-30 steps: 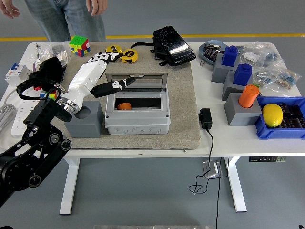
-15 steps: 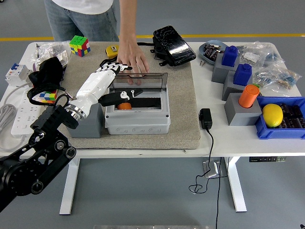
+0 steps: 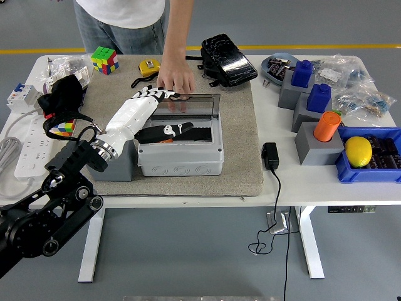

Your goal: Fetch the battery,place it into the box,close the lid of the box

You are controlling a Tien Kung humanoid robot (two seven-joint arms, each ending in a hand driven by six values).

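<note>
Leftmost, at the edge of the white surface (image 3: pixel 282 188), a power strip (image 3: pixel 19 157) and a bundle of white cable (image 3: pixel 59 100); behind them, a colour cube (image 3: pixel 104 59). Next, reaching in from the lower left, the left hand (image 3: pixel 141 110): white fingers (image 3: pixel 153 94) stretched flat along the rear left corner of the lid (image 3: pixel 191 105), thumb out over the opening, clasped round nothing. Right hand nowhere in view. Just beside the wrist, a grey block (image 3: pixel 119 164), touching the box (image 3: pixel 180 160).

Inside the box, toward its left and under the thumb, the battery (image 3: pixel 164 140): only an orange sliver showing, already placed by the look of it. Probably light, stiff and smooth-skinned, apt to roll; best taken across its round body if lifted at all. Lid clear and thin, raised at the back, not yet down; likely light and a little springy, better pushed at its free edge than pinched. At the lid's far edge, a person's hand (image 3: pixel 175 78), fingertips resting on it.

Underneath all this, a beige mat (image 3: pixel 241 138), probably soft enough to keep the box from sliding. Further right, a black pouch (image 3: pixel 229 59), a plug adapter (image 3: pixel 270 155) with cord trailing off the near edge, grey blocks (image 3: pixel 293 94) with blue caps, an orange cylinder (image 3: pixel 327 125), a yellow fruit (image 3: pixel 358 150) in a blue bin (image 3: pixel 391 174). Beyond, grey floor (image 3: pixel 188 251) with a yellow line (image 3: pixel 313 47).
</note>
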